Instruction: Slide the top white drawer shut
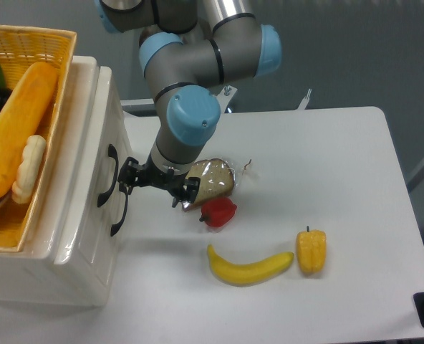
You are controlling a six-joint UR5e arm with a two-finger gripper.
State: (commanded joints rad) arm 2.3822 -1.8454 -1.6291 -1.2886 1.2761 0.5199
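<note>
The top white drawer is the upper front of the cream cabinet at the left, and its black arched handle faces right. Its front stands nearly level with the cabinet face. My gripper points down at the height of that handle, with its left fingertip right at the drawer front. The dark fingers stand wide apart, the left one by the handle. The lower drawer's black handle sits just below.
A yellow wicker basket with toy food rests on the cabinet top. On the table lie a wrapped bread slice, a red pepper, a banana and a yellow pepper, all right of my arm.
</note>
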